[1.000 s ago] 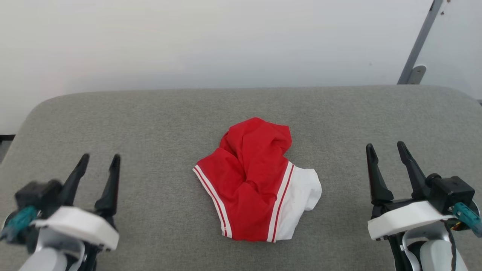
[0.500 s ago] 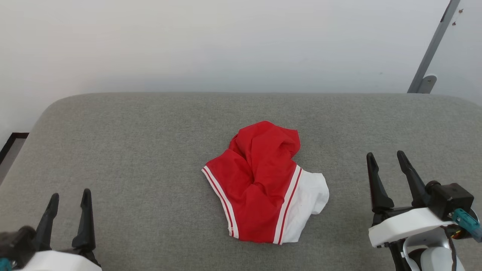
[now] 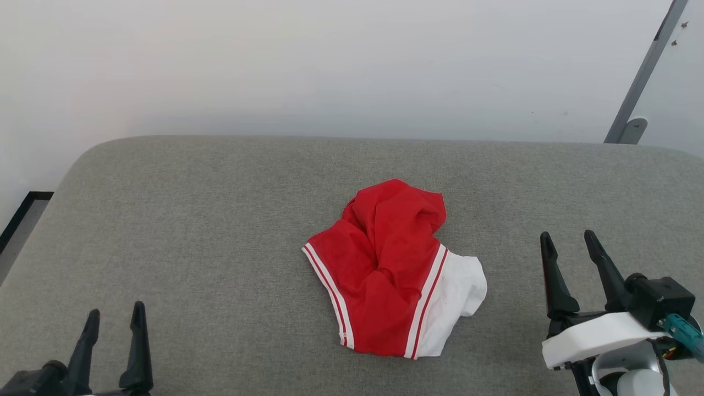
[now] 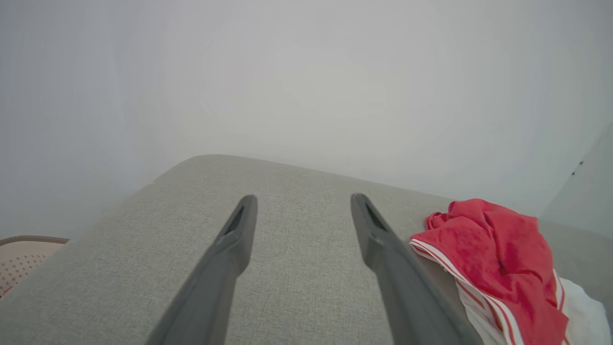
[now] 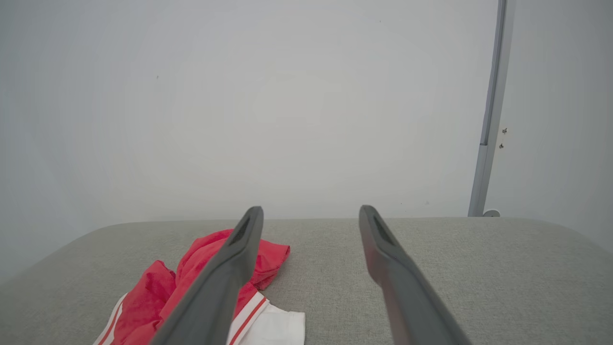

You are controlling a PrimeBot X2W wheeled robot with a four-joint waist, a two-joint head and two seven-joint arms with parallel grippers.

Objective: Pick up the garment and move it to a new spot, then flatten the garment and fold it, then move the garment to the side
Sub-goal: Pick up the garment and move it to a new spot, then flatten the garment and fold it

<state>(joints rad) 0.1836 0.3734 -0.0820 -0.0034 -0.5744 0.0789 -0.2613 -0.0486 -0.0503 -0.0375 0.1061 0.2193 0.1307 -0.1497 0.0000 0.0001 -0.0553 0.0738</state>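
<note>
Head view, garment (image 3: pixel 393 269): a red jersey with a white sleeve and red-white striped trim lies crumpled in a heap near the middle of the grey padded surface (image 3: pixel 220 220), slightly right of centre. No lettering shows.
Head view, left gripper (image 3: pixel 116 308): at the near left corner, its two dark fingers spread apart and pointing to the far side. It holds nothing and stands well apart from the garment.
Head view, right gripper (image 3: pixel 567 234): at the near right, fingers spread, holding nothing. It sits right of the garment without touching it, a strip of bare surface between them.
Head view, surroundings: a plain white wall (image 3: pixel 330 66) rises behind the surface; a grey metal post (image 3: pixel 643 77) leans at the far right.
Left wrist view, fingers: spread wide above bare grey fabric, nothing between them.
Left wrist view, garment: the heap lies to the right of the fingers, red part farther off, white sleeve at the near right edge. The right finger does not touch it.
Left wrist view, edge: a beige perforated container (image 4: pixel 24 254) shows beyond the surface's left edge.
Right wrist view, fingers: spread wide, nothing between them.
Right wrist view, garment: it lies at the near left, partly hidden behind the left finger.
Right wrist view, post: upright against the wall at the far right.
</note>
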